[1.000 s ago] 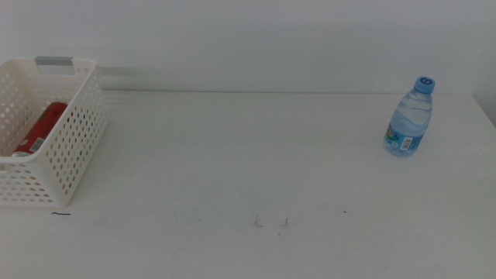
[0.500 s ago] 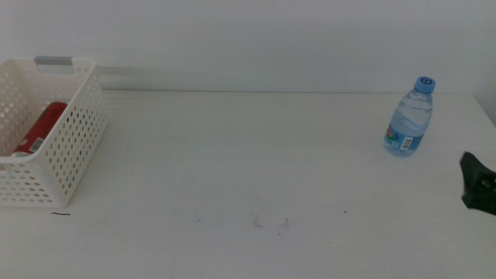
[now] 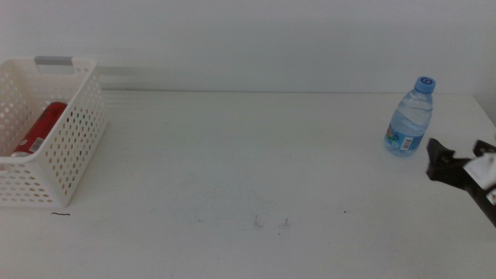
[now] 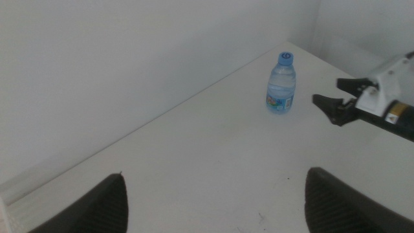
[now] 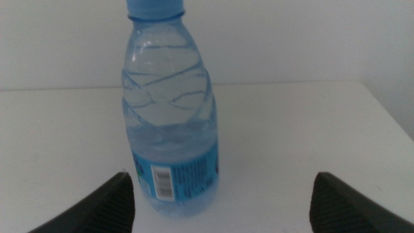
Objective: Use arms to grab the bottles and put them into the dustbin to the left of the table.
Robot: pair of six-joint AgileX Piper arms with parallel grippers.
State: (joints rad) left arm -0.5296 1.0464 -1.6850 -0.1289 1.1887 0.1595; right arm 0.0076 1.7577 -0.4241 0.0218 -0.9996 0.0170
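A small clear water bottle [image 3: 407,118] with a blue cap stands upright at the far right of the white table [image 3: 248,155]. My right gripper [image 3: 432,160] comes in from the right edge, open, just short of the bottle and a little nearer the front. In the right wrist view the bottle [image 5: 171,123] fills the space ahead of that open gripper [image 5: 223,176], nearer one jaw. The left wrist view shows the bottle [image 4: 281,84] far off, with the right gripper [image 4: 336,96] beside it. My left gripper [image 4: 215,175] is open and holds nothing. A red can [image 3: 40,128] lies in the dustbin [image 3: 70,147].
The white perforated dustbin stands at the table's left edge with a grey strip [image 3: 54,60] on its far rim. A white wall runs behind the table. A few small dark marks [image 3: 271,223] dot the front of the tabletop.
The right gripper has entered the middle view from the right edge and moved left toward the water bottle. The bottle, can and basket have not moved.
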